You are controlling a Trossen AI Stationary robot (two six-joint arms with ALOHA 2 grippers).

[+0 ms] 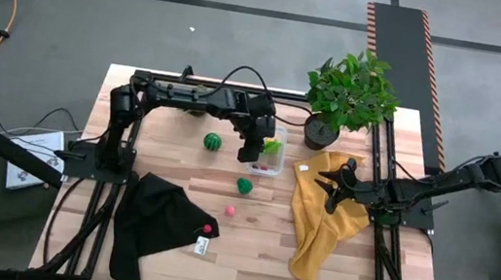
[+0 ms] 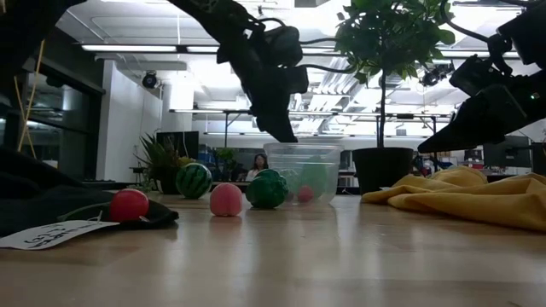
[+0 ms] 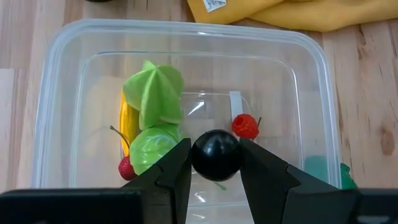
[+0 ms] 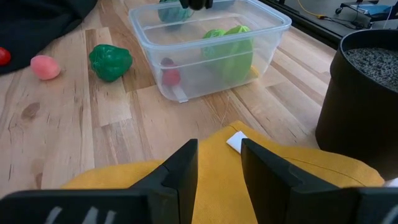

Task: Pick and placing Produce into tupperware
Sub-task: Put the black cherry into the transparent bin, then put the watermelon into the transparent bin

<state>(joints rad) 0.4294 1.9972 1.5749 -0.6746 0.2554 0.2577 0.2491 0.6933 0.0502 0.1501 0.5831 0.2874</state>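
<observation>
Item: small dark ball (image 3: 215, 154), held between the left gripper (image 3: 215, 163)'s fingers directly above the tupperware (image 1: 276, 159), at table centre, nine o'clock of the potted plant (image 1: 350, 93). Likely light, hard and slippery; grip across its widest middle. Right gripper (image 4: 217, 163): partly open, empty, over the yellow cloth (image 1: 326, 219).

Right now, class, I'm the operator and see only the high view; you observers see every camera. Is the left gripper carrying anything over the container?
Observer: Yes. The left wrist view shows the left gripper shut on a small dark ball above the container.
Operator: Anything red inside?
Observer: Yes, a small red berry lies on its floor near the leafy green piece.
Operator: Is the right gripper touching the yellow cloth?
Observer: No. In the low view the right gripper hangs above the yellow cloth, open and empty.
</observation>
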